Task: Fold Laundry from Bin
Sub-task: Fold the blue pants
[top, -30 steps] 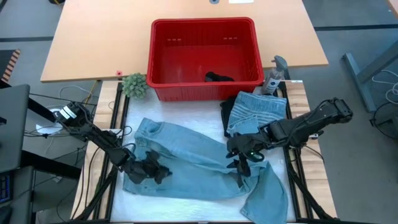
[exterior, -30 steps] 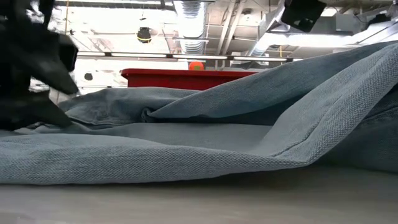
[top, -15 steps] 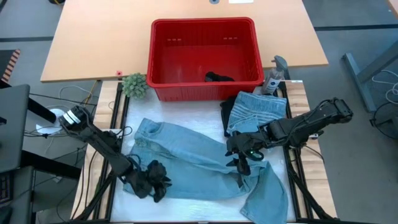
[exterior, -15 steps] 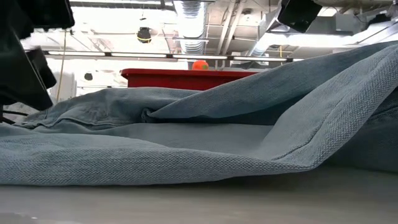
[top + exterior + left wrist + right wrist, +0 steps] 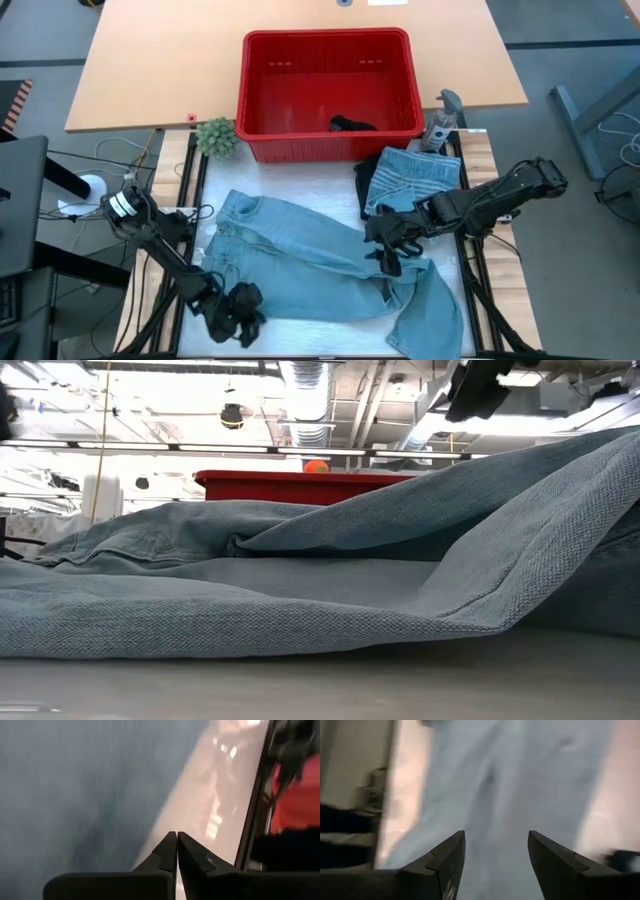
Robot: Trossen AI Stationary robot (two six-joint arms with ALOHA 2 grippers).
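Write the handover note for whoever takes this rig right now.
Left gripper: shut, empty, at the table's near left corner beside the jeans.
Right gripper: open, over the jeans' middle.
Jeans lie spread flat, unfolded. A denim piece on a dark garment sits by the bin. One dark item is in the bin.
Done: three pieces out.
Left: fold the jeans, empty the bin.

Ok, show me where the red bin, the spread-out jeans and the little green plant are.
red bin (image 5: 255,95): high view, on its left wall.
spread-out jeans (image 5: 300,255): high view, mid leg of the denim.
green plant (image 5: 216,136): high view, centre of the foliage.
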